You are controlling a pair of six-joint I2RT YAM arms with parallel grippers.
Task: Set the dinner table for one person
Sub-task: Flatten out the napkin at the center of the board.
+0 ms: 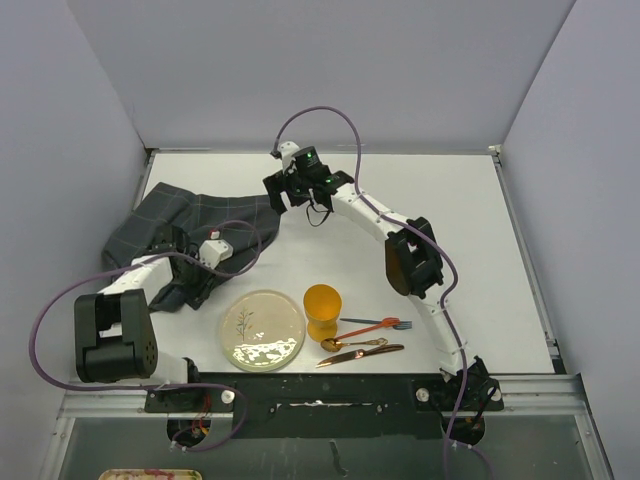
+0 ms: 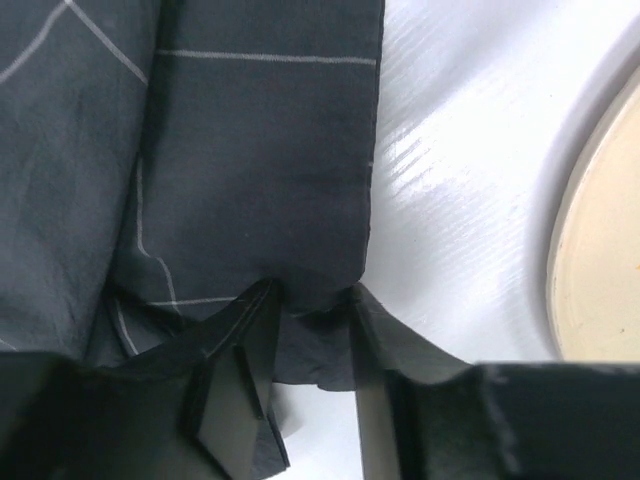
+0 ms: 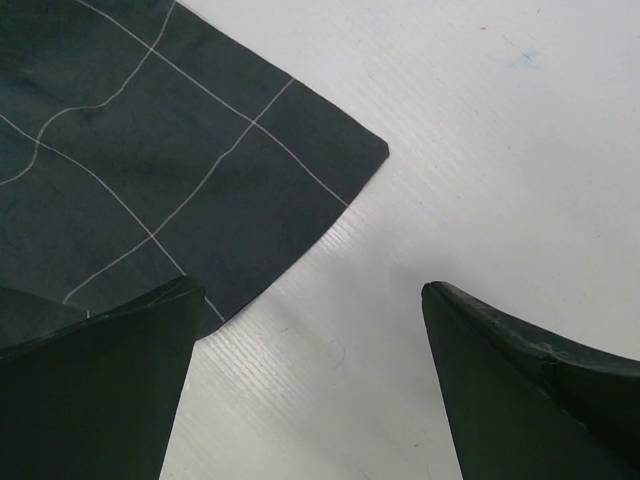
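Note:
The dark grey cloth [image 1: 190, 222] with a thin light grid lies rumpled at the left of the white dinner table [image 1: 460, 210]. My left gripper [image 1: 197, 288] is at the cloth's near edge. In the left wrist view it [image 2: 312, 292] is closing on a bunched fold of the cloth [image 2: 260, 170]. My right gripper [image 1: 285, 195] is open well above the table by the cloth's right corner. In the right wrist view the gripper [image 3: 310, 292] is empty and the corner [image 3: 330, 150] lies ahead of the gap between the fingers.
A cream plate [image 1: 262, 330] sits near the front, and its rim shows in the left wrist view [image 2: 600, 260]. An orange cup [image 1: 322, 310] stands to its right. A fork [image 1: 375, 324], spoon [image 1: 352, 343] and knife [image 1: 360, 354] lie beside the cup. Grey walls enclose the table.

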